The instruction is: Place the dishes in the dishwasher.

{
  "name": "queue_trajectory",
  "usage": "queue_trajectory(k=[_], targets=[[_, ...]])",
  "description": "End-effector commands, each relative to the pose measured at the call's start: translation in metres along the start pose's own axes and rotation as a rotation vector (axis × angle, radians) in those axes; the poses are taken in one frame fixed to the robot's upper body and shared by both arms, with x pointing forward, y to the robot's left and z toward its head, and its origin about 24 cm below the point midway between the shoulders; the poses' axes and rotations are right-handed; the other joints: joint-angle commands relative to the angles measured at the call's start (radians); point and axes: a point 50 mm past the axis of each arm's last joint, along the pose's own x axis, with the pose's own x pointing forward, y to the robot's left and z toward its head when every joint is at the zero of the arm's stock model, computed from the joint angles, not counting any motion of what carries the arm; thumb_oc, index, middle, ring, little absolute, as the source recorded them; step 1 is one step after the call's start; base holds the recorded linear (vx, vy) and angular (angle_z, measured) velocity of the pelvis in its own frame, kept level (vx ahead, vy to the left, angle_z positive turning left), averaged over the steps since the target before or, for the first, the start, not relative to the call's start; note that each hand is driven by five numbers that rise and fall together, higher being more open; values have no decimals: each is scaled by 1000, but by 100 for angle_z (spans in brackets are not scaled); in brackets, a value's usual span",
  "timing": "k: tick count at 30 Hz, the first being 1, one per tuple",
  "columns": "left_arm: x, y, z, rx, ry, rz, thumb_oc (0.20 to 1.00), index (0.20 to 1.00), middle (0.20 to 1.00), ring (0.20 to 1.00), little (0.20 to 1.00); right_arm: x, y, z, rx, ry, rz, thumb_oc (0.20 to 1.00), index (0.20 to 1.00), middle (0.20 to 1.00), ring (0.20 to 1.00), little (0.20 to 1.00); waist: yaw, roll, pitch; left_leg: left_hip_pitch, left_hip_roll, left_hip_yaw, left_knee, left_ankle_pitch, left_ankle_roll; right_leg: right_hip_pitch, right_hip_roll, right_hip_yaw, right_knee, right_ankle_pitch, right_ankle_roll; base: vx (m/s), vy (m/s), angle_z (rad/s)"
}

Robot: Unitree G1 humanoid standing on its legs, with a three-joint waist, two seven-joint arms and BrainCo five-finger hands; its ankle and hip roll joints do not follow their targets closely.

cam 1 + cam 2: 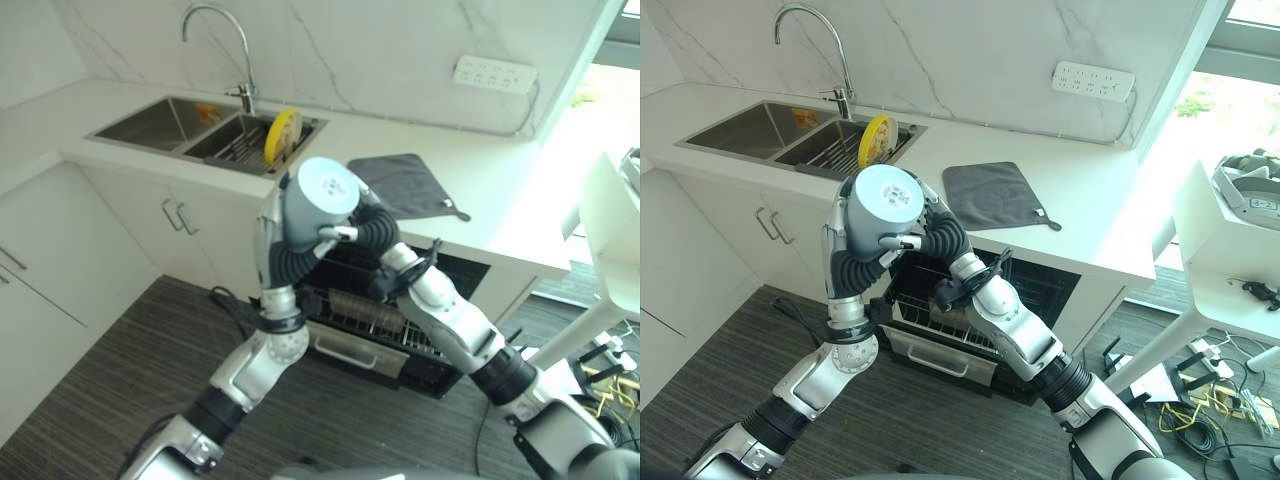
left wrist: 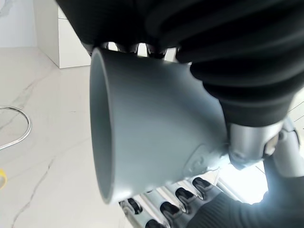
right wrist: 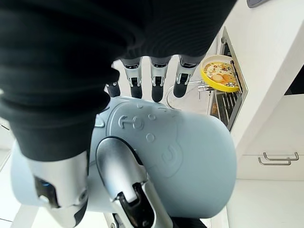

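A light blue-grey cup (image 1: 322,190) hangs in the air in front of the counter edge, above the open dishwasher (image 1: 372,322), with its base turned towards my head. My left hand (image 1: 852,262) grips it from the left, and in the left wrist view the cup (image 2: 156,133) lies under that hand's fingers. From the right, my right hand (image 1: 942,238) is open round the same cup (image 3: 190,156), fingers (image 3: 156,80) over its far side and thumb (image 3: 124,190) on the near side. A yellow plate (image 1: 283,135) stands on edge in the sink's rack.
The dishwasher's pulled-out rack (image 1: 940,318) sits below my hands. On the white counter are a double sink (image 1: 150,122) with a tall faucet (image 1: 232,35) and a grey cloth (image 1: 405,185). A white table (image 1: 1230,250) stands at the right.
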Motion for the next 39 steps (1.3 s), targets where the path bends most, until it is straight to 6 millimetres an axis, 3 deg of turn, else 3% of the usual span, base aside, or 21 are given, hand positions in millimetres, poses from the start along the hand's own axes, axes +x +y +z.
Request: queue_trajectory(k=[1,21,39], targets=[[3,-13,13,-64,-111,-86,200,200,200,200,200,23,25,43,-17,-188,127,1000,1000,1000,1000,1000,10,-48,-6,15,-49,23,4,-54,17,-2,-13,111,17,10,2,-14,11,-4],[-3,-20,14,-37,-124,-167,200,200,200,200,200,29,38,56,-42,-226,181,1000,1000,1000,1000,1000,22,-46,-3,14,-52,27,4,-57,24,-3,-16,99,18,7,0,-2,1,0],[-4,-20,12,-30,-100,-151,200,200,200,200,200,26,33,73,-190,-372,42,1000,1000,1000,1000,1000,18,-30,1,15,-54,33,4,-61,26,-3,-19,95,17,3,-3,0,0,0]])
